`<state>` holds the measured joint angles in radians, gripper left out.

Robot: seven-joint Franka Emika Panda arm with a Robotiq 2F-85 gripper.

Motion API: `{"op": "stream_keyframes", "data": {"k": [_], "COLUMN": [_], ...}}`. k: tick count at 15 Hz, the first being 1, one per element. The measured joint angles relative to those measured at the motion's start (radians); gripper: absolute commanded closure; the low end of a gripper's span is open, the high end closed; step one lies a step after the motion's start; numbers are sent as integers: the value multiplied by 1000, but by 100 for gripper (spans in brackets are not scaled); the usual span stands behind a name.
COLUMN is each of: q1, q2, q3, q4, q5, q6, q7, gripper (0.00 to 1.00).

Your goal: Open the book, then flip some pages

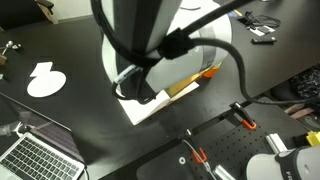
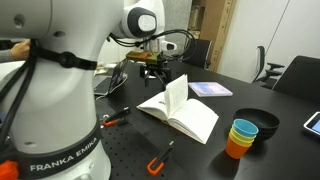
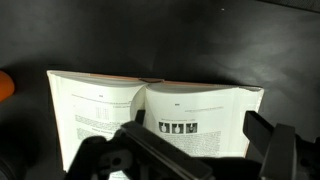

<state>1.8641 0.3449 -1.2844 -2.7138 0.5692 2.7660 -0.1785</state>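
Note:
The book (image 2: pixel 185 112) lies open on the black table, white printed pages up. Some pages (image 2: pixel 177 93) stand nearly upright at the spine. In an exterior view the arm hides most of the book, leaving white pages (image 1: pixel 148 106) and an orange cover edge (image 1: pixel 192 84). The wrist view looks down on the open pages (image 3: pixel 150 112), one with a row of small pictures. My gripper (image 2: pixel 154 70) hovers just above and beside the book's far edge, open and holding nothing. Its two fingers stand wide apart in the wrist view (image 3: pixel 200 150).
A stack of orange and blue cups (image 2: pixel 240 137), a black bowl (image 2: pixel 262 122), a tablet (image 2: pixel 313 122) and a light-blue booklet (image 2: pixel 210 89) lie around the book. Orange clamps (image 2: pixel 160 160) sit near the robot base. A white disc (image 1: pixel 45 80) and a laptop (image 1: pixel 35 155) show too.

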Motion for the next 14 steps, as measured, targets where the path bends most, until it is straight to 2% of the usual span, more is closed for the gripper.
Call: {"op": "stream_keyframes", "data": {"k": [4, 12, 14], "q1": [43, 16, -9], "q2": [6, 53, 53], "q3": [-75, -129, -128], "q4": [35, 87, 90], "q5": [-4, -4, -127], "q6": [-60, -157, -159], "q7": [11, 45, 139], "gripper": [0, 0, 0]}}
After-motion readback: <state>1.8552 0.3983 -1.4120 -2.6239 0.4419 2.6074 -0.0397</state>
